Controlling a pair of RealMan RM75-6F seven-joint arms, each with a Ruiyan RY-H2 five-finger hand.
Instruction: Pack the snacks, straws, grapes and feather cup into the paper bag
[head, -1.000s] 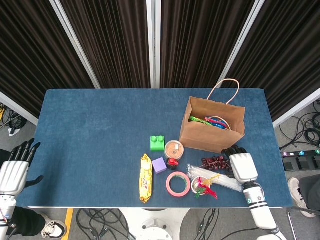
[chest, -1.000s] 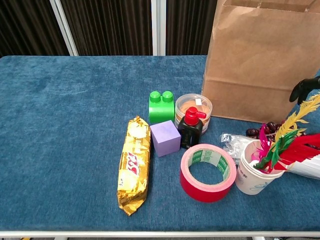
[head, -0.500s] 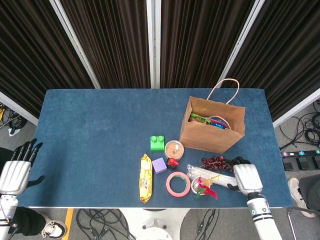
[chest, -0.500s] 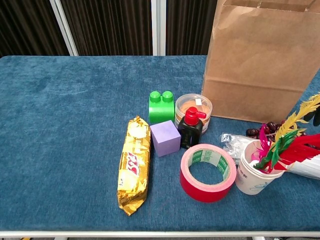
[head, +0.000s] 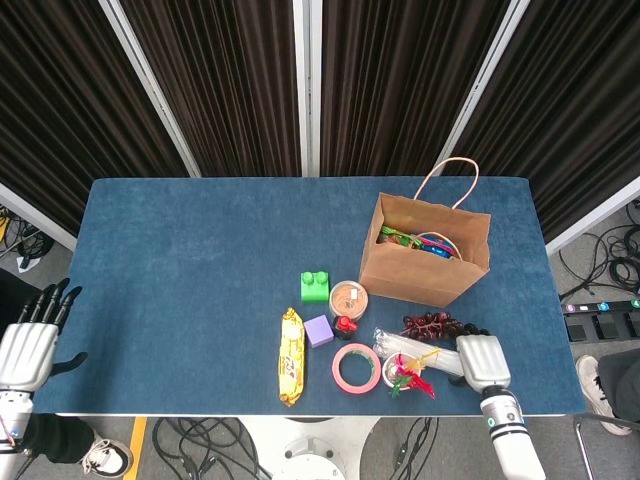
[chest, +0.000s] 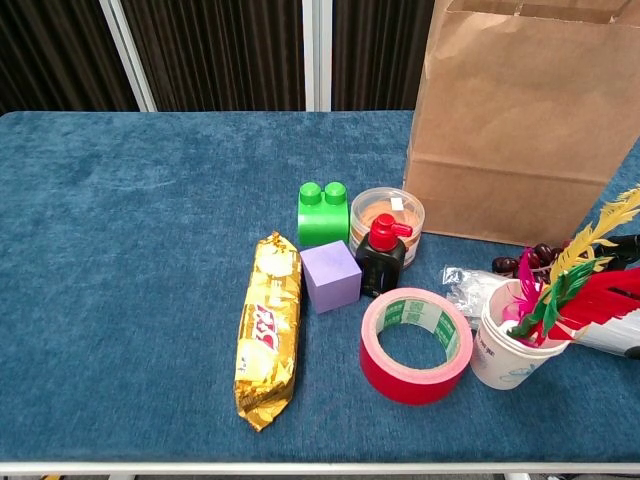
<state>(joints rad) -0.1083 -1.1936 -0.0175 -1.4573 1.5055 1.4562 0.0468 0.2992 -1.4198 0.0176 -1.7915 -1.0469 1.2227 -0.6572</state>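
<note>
Blue table (head: 180, 270): white feather cup (chest: 505, 345) w/ red, green, yellow plumes.

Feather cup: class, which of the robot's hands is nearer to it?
Right. The right hand lies just beside the feather cup, over the straws. The left hand hangs off the table's far left edge.

My right hand (head: 483, 360) rests palm-down at the table's five o'clock corner, fingers pointing toward twelve, forearm trailing off toward five. My left hand (head: 30, 340) hangs beyond the eight o'clock edge, fingers spread apart and empty.
</note>
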